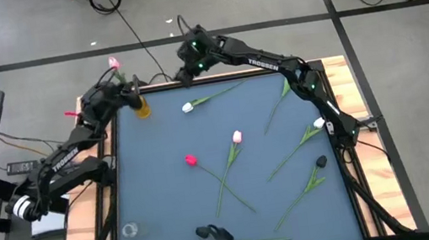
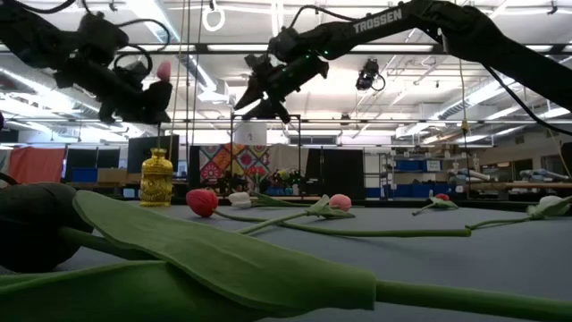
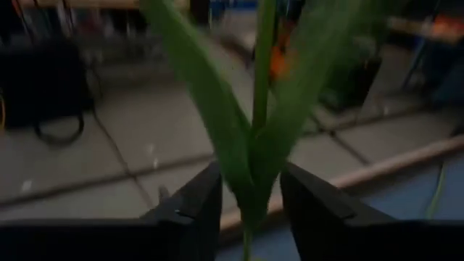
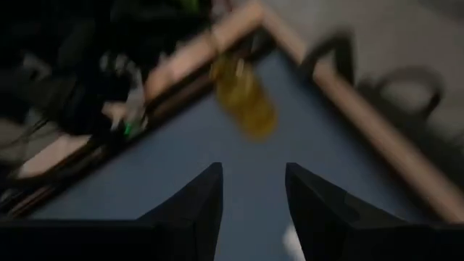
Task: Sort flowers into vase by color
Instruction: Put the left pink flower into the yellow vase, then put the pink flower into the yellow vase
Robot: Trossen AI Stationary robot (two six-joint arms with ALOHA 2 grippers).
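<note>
One pink tulip (image 1: 113, 64) up over yellow vase (image 1: 141, 108), stem between left claw (image 1: 126, 89) jaws, grip unclear. Six-ish tulips lying on table (image 1: 165, 187). Right claw (image 1: 184, 75) released, empty, nearby. Mostly undone.

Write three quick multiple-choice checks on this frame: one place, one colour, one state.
1. The yellow vase stands:
A) in the table corner by the left gripper
B) mid-table
C) beside the right arm's base

2. The tulip at the left gripper has a head that is:
A) black
B) white
C) pink

3. The right gripper has its fingers:
A) shut on a stem
B) open, empty
C) shut on the vase

Key:
1 A, the high view shows it in that corner.
2 C, a pink bud sits above the vase.
3 B, bare table shows between the fingers.
</note>
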